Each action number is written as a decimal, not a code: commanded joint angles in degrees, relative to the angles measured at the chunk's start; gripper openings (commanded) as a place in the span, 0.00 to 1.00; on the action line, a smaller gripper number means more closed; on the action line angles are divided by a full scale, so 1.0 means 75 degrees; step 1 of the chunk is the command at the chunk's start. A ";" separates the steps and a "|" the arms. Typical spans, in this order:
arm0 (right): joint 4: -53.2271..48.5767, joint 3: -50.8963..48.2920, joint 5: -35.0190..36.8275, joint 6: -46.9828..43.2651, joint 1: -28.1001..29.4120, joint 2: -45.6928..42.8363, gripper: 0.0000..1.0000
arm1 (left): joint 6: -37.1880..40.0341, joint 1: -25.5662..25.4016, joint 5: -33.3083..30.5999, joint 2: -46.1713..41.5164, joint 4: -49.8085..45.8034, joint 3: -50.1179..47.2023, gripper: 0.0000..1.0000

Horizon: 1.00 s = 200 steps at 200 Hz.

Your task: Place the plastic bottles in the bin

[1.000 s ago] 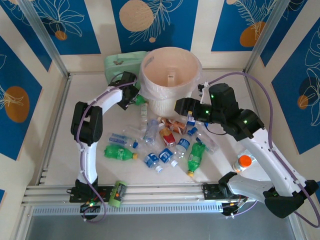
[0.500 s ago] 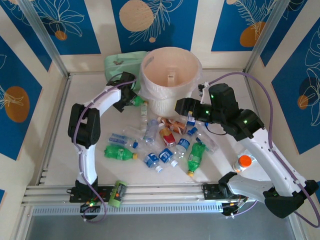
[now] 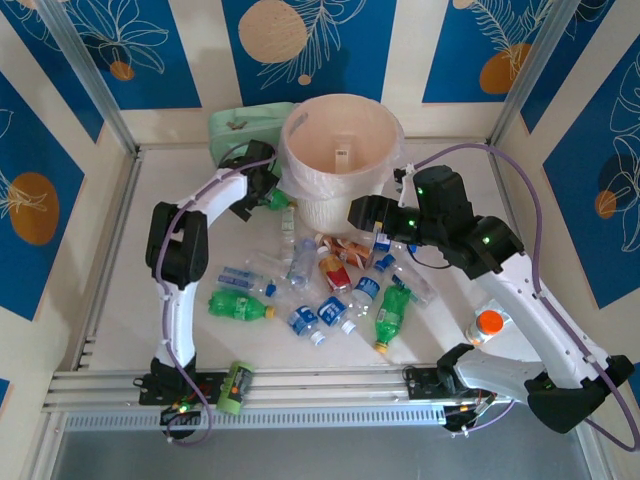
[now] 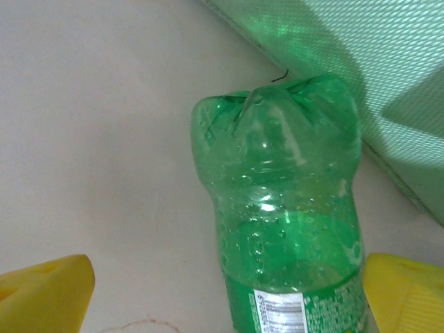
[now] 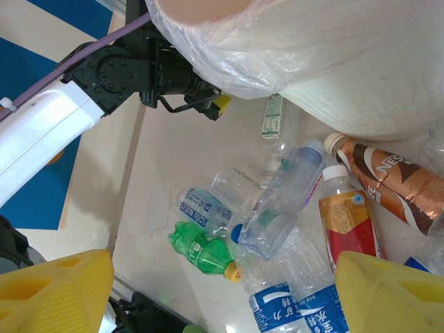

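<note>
left wrist: my left gripper [image 4: 227,277] spread about a green bottle [image 4: 284,208] (pouch [image 4: 361,69] upper right); top view: both left of the bin [image 3: 335,190].

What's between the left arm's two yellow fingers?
A green bottle lies on the table between the left end effector's open fingers, as the left wrist view shows.

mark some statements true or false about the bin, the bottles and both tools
1. The bin stands upright. True.
2. The left tool is shut on the green bottle. False: its fingers stand apart, one on either side of the bottle, which lies on the table.
3. The right tool holds a bottle. False: it is open and empty.
4. A green pouch lies by the bin. True.
5. All the bottles are in the bin. False: many lie on the table in front of it.
</note>
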 commanded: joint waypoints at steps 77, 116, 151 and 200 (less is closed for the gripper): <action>-0.0245 0.0117 0.0038 -0.0098 0.0031 -0.0063 0.84 | -0.0166 -0.0045 -0.0146 0.1046 -0.1777 0.1090 0.85; -0.0203 0.0110 0.0050 -0.0085 0.0054 -0.0104 0.84 | -0.0026 -0.0039 -0.0345 0.0585 -0.1633 0.0571 0.69; -0.0182 0.0164 0.0050 -0.0085 0.0101 -0.0122 0.83 | 0.0080 -0.0033 -0.0584 -0.0005 -0.1274 -0.0031 0.57; -0.0130 0.0397 -0.0013 -0.0161 0.0441 0.0008 0.83 | 0.0505 0.0007 -0.0642 -0.1704 0.0046 -0.1288 0.53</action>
